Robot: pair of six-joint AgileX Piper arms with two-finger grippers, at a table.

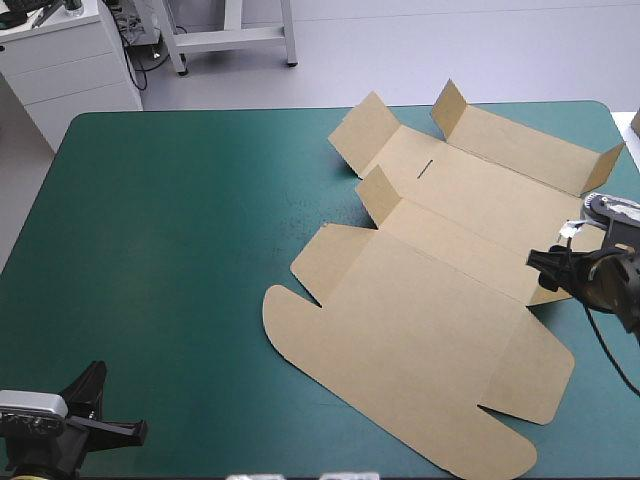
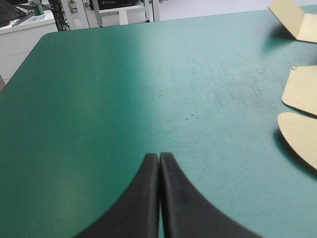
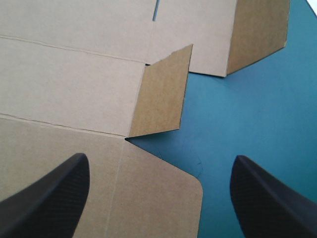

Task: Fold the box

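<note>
**Operator:** What sits nearest me?

**Spotter:** Your left gripper [image 1: 140, 431], at the near left corner of the bench [image 1: 180, 250]. It is well apart from the box [image 1: 430, 330]. Its black fingers meet in one pointed arch over bare teal-green cover. Its own camera shows you only three flap ends of the brown board off to one side. The rest is cut off.

**Operator:** And the box?

**Spotter:** It lies opened out on the right half of the bench. It runs from close to the near edge up toward the far one. The near part is flat: one large panel with rounded flaps at its ends. Farther off, several short flaps stand raised along the creases.

**Operator:** Where is my right gripper?

**Spotter:** Your right gripper [image 1: 545, 265] is at the box's right edge, about midway along it. Its fingers stand wide apart and hold nothing. In its wrist view one finger is over board and the other over the teal-green cover. A raised flap stands ahead between them. Neither finger touches the board. In the high view the gripper hides a stretch of that right edge.
</note>
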